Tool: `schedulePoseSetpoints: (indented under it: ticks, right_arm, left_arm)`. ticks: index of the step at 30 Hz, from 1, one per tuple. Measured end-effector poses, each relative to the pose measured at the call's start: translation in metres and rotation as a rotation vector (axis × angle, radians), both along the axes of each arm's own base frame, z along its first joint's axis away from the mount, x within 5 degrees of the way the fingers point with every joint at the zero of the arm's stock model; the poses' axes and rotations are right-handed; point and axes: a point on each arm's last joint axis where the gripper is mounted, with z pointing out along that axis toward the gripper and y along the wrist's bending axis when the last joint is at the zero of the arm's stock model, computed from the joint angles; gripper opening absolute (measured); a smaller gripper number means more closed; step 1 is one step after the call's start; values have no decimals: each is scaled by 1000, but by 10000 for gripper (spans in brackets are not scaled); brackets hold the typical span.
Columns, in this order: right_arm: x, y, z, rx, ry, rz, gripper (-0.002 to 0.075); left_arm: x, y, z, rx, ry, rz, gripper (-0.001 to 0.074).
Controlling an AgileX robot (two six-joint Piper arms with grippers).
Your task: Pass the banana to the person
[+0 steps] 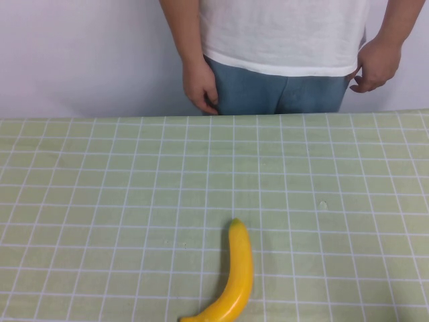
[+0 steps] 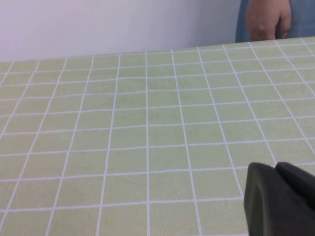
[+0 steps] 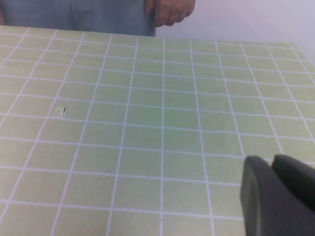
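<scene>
The yellow banana [image 1: 234, 278] lies on the green checked tablecloth [image 1: 100, 188] near the front edge, one tip pointing toward the far side and the other end cut off by the frame. The person [image 1: 281, 33], in a white T-shirt and blue jeans, stands behind the table's far edge with both hands hanging at the hips. Neither gripper shows in the high view. My left gripper [image 2: 275, 169] appears in the left wrist view as dark fingers pressed together, empty, well above bare cloth. My right gripper [image 3: 272, 162] looks the same in the right wrist view. The banana is in neither wrist view.
The person's hand [image 2: 266, 19] shows past the table's far edge in the left wrist view, and the other hand [image 3: 170, 11] in the right wrist view. A white wall stands behind. A small speck [image 3: 60, 111] marks the cloth.
</scene>
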Motion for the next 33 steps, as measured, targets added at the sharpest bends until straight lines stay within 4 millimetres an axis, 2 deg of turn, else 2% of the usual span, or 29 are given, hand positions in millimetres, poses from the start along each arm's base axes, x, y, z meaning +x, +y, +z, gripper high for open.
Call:
schedulePoseSetpoints:
  ticks: [9,15,21,26,33]
  right_arm:
    - [0,0,0,0,0,0,-8]
    - [0,0,0,0,0,0,-7]
    - [0,0,0,0,0,0,-7]
    - [0,0,0,0,0,0,-7]
    - [0,0,0,0,0,0,-7]
  left_arm:
    - [0,0,1,-6,-10,-1,-3]
    - [1,-1,4,-106,-36,13,-4]
    - [3,-6,22,-329,-205,-18,-4]
    - [-2,-12,48,-467,-453,-127,-3]
    - [-4,-11,55,-573,-517,-145,-4]
